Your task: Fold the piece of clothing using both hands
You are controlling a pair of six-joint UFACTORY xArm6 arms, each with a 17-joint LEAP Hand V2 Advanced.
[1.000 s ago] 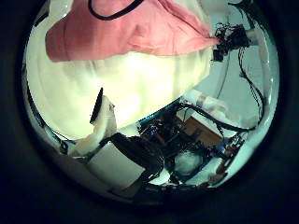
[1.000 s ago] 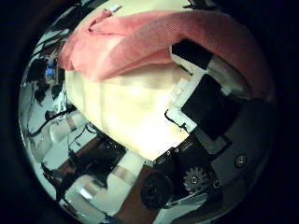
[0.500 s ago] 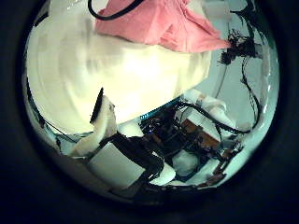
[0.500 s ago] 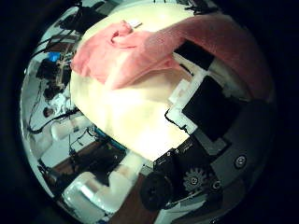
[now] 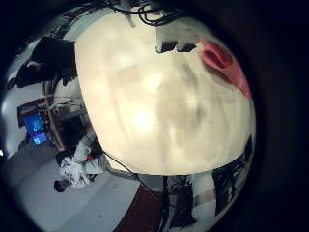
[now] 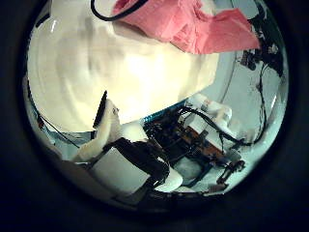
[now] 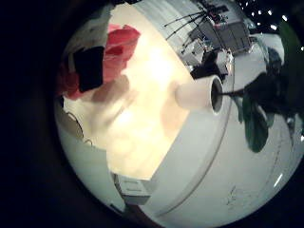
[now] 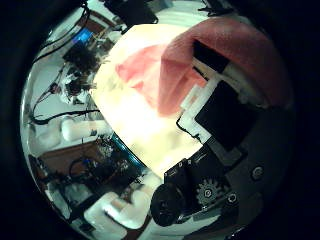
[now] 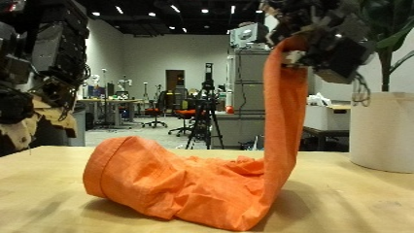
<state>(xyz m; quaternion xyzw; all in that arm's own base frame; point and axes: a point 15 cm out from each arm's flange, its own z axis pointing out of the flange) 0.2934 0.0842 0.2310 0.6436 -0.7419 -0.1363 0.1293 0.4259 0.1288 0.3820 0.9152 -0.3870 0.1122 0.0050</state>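
Observation:
An orange piece of clothing (image 9: 182,184) lies bunched on the wooden table (image 9: 350,209). One long strip of it rises to my right hand (image 9: 324,39), which is high above the table with its fingers curled round the cloth's top end. In the right thumb side palm view the cloth (image 8: 150,70) drapes over those fingers (image 8: 215,95). My left hand (image 9: 51,49) hangs high over the table's other end, apart from the cloth and holding nothing, fingers relaxed. Its thumb side view shows the cloth (image 6: 203,29) far off on the table.
A white plant pot (image 9: 382,131) with a green plant stands at the back of the table, to the right of the hanging strip and of my right hand. It shows again as a pot (image 7: 195,93) in the right little finger side view. Workshop gear stands behind the table.
The right palm camera has moved, the left one barely. The cloth fills less of the right thumb side view and more table shows. In the left thumb side view the cloth sits farther off. My right hand keeps its hold.

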